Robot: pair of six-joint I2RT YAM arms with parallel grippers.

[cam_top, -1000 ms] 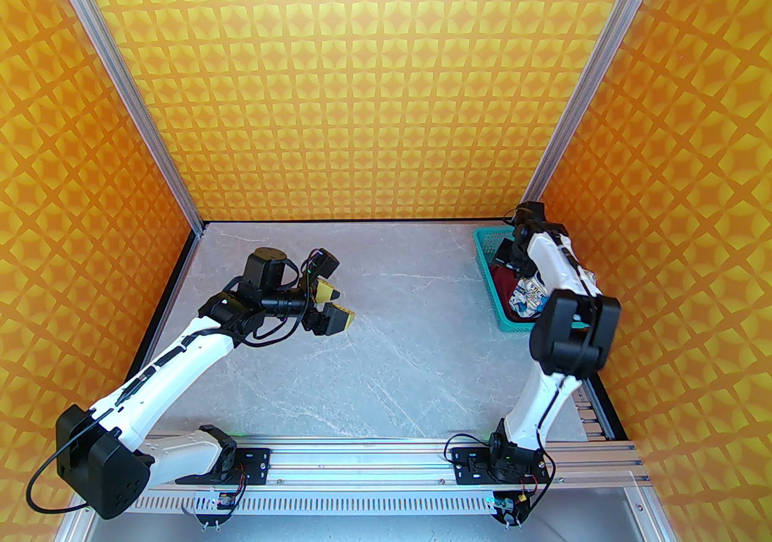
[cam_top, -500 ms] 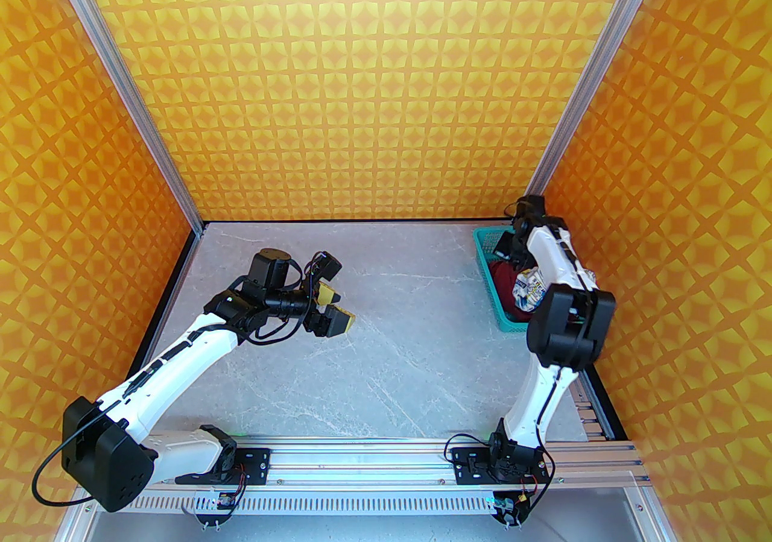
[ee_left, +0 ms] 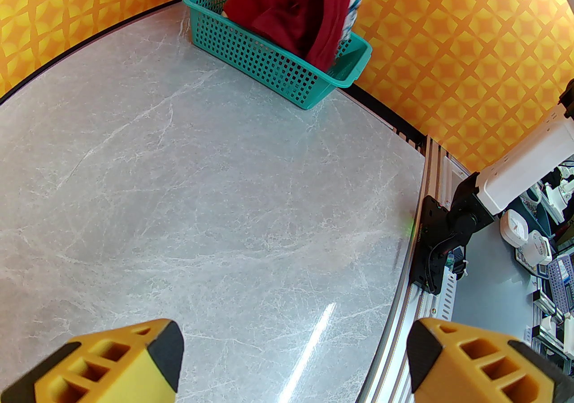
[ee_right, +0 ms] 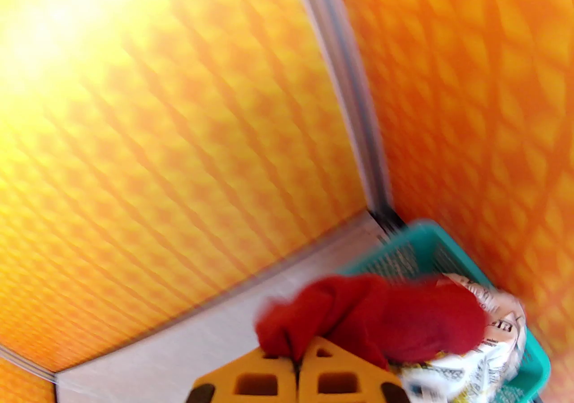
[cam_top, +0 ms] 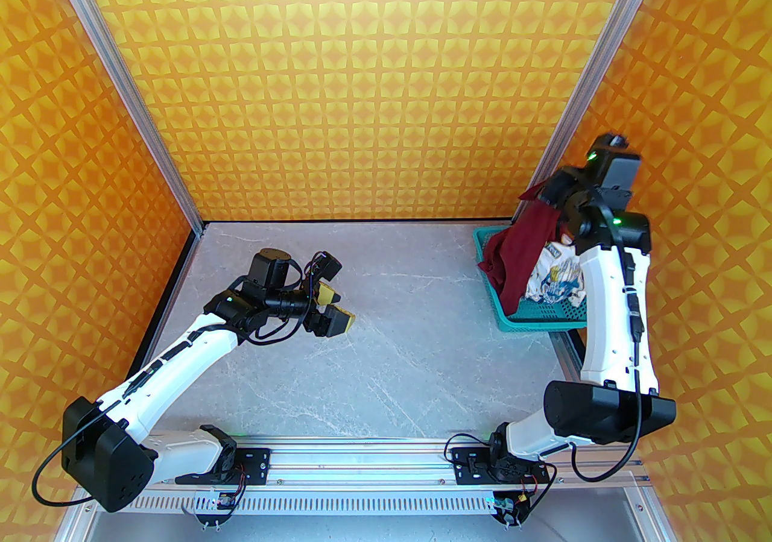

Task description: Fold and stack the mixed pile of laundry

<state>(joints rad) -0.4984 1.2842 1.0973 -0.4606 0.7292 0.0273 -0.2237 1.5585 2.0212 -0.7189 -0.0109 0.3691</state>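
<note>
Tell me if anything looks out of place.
Nothing spilled. The dark red T-shirt hangs bunched from the right gripper, its lower end in the teal basket beside the crumpled white shirt.

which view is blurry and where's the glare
Right wrist: motion-blurred, the red T-shirt smeared, glare washing out the upper left wall. Left wrist: sharp, fisheye bending the table edge, a light streak on it. Top external: sharp, evenly lit.
</note>
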